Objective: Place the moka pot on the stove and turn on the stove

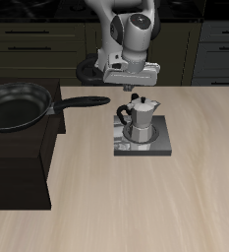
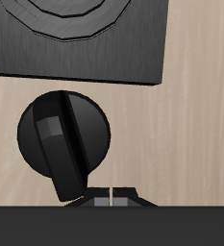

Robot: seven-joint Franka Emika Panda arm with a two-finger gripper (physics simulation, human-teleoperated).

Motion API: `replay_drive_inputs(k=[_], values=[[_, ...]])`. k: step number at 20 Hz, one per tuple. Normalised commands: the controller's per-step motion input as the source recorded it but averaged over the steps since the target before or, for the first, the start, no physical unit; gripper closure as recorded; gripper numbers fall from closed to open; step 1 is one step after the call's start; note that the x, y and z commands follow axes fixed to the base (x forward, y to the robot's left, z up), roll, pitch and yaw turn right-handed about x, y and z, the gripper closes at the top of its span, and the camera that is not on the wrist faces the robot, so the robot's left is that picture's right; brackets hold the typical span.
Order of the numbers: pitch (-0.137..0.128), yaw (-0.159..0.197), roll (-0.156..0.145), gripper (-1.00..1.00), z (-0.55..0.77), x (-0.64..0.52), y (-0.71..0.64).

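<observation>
I'm reading the cabinet [image 1: 18,167] as irrelevant, with the frying pan [image 1: 20,103] just parked on it. The stove [image 1: 145,146] is carrying the moka pot [image 1: 141,118] upright on its burner, so placement looks finished. I'm holding the gripper [image 1: 133,91] behind the pot, down beside the knob (finger state: can't tell). The knob [image 2: 63,137] is filling the wrist view, the next target.

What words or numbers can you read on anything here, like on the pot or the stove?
There are none. The moka pot, the stove, its black knob, the frying pan and the gripper show no letters, numbers or signs in either view.
</observation>
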Motion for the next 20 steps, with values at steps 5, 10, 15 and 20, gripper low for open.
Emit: replay_drive_inputs(k=[5,10,15,20], values=[[0.013,0.064,-0.028,1.0,0.08,0.1,-0.13],[-0.002,0.043,0.054,1.0,0.05,-0.06,0.37],[0.072,-0.034,0.041,-1.0,0.03,0.08,0.19],[-0.032,-0.027,0.038,-1.0,0.29,0.0,0.12]])
